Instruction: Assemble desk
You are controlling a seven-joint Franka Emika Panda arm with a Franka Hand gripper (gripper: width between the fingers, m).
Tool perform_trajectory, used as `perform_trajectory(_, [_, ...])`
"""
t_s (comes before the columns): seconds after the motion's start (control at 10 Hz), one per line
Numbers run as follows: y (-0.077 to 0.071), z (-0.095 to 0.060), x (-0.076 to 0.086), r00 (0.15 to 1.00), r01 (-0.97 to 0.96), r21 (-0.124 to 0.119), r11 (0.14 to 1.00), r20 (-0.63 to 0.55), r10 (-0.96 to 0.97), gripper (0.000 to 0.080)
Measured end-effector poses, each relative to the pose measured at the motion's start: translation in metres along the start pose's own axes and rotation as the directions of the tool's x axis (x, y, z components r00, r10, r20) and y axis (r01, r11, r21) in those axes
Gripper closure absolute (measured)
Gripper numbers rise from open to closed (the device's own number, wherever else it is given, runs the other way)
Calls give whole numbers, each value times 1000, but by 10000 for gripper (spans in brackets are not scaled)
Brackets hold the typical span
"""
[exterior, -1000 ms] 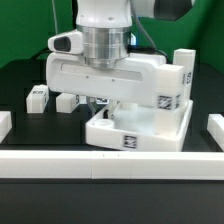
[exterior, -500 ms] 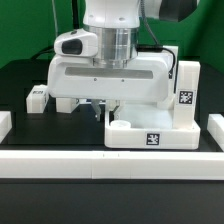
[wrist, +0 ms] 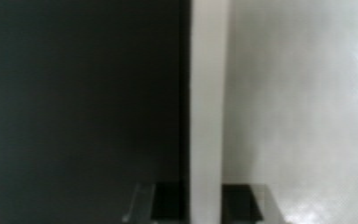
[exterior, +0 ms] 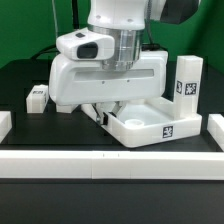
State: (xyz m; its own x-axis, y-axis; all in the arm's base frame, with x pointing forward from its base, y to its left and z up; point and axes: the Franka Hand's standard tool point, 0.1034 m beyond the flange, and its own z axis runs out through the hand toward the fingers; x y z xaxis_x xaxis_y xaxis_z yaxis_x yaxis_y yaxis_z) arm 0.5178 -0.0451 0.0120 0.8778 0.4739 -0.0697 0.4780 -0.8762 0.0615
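The slab [exterior: 152, 128] is held by its wall, clamped between the closed fingers [wrist: 156, 204] of the gripper [wrist: 201, 205]. One leg [exterior: 187, 78] is seen upright at a slab corner.

Robotics lab, benchtop test cell. White Franka arm [exterior: 120, 18] over a matte black tabletop [exterior: 20, 82], plain green backdrop [exterior: 25, 25] behind. White plastic parts: desk slab [exterior: 152, 126], upright leg [exterior: 187, 80], small leg [exterior: 38, 96] lying apart, each w/ b&w square marker tags [exterior: 186, 90]. Low white rail [exterior: 100, 166] along front edge, white blocks [exterior: 5, 126] at both sides.
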Motion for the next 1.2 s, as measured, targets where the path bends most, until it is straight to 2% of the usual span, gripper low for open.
perform_trajectory(0.3, [2,1,-2,989,148,-3,989,6,-148,730])
perform_trajectory(0.6, [-5,0,11,931,366,-19,930,21,-366,730])
perform_trajectory(0.8, [-9,-1,17,880,474,-25,880,24,-474,730])
perform_trajectory(1.1, [-4,0,13,770,637,-24,770,51,-636,732])
perform_trajectory(1.2, [-10,-1,19,730,683,-28,730,57,-681,732])
